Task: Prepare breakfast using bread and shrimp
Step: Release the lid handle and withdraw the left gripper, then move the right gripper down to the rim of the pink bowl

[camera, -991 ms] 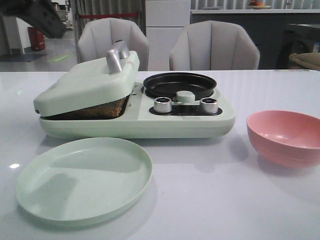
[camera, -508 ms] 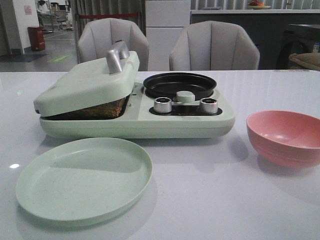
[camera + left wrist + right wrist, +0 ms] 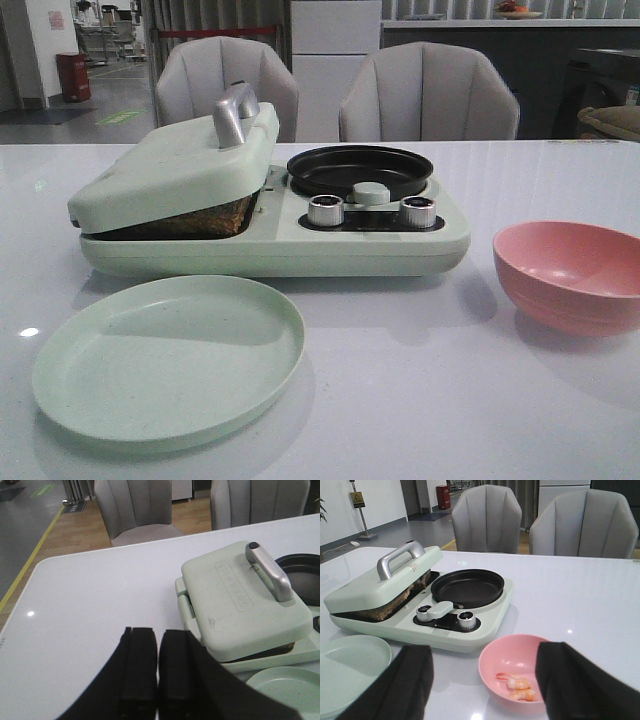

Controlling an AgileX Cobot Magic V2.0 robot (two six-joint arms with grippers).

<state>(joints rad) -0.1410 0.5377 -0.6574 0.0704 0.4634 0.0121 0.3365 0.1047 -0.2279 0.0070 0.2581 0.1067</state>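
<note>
Table [image 3: 520,400]: we are finding it carrying everything.
Breakfast maker [image 3: 270,215]: its lid [image 3: 175,165] is resting tilted on the bread [image 3: 205,218].
Plate [image 3: 165,355]: lying just in front.
Pink bowl [image 3: 517,672]: holding the shrimp [image 3: 517,686].
Left gripper [image 3: 157,670]: fingers pressing together.
Right gripper [image 3: 485,680]: fingers spreading wide.
</note>
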